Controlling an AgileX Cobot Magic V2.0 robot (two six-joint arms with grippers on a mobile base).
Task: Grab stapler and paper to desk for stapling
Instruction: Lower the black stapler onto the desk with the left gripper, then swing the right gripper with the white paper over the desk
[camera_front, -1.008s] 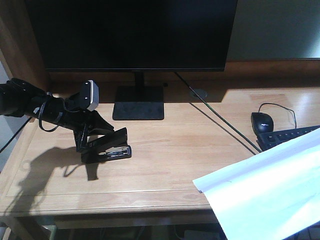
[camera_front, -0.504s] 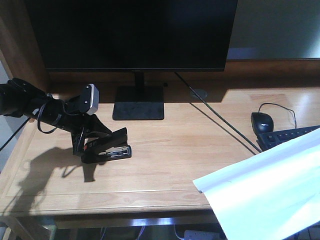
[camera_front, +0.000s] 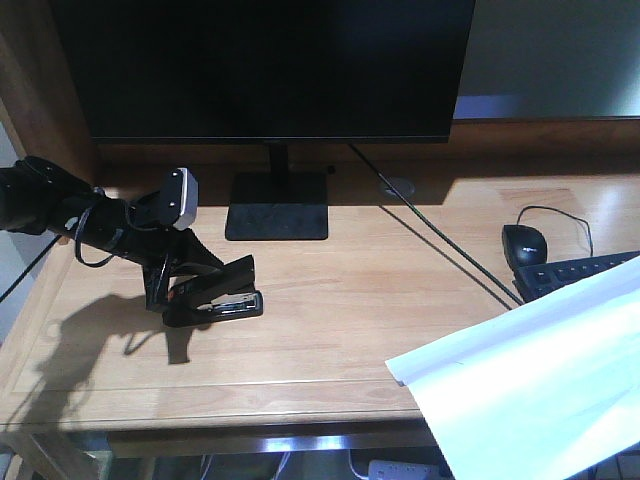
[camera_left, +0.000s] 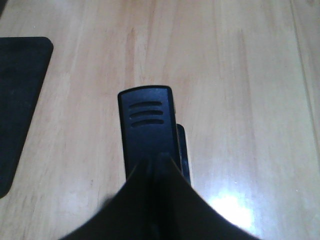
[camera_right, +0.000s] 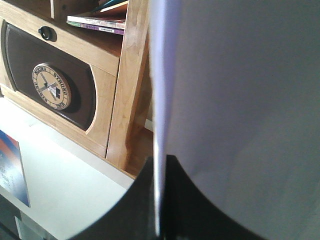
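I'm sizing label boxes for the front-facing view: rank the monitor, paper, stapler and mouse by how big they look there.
1. monitor: largest, though cropped by the frame.
2. paper: also cropped; it is probably nearer the camera, so its size may be inflated.
3. stapler.
4. mouse: smallest, clearly shorter than the stapler.

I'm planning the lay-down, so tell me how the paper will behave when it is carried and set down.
Probably floppy: the paper curls over along its free edge. Likely very light: edge-on in the right end effector it is a thin line. It may slide on the desk, which looks glossy.
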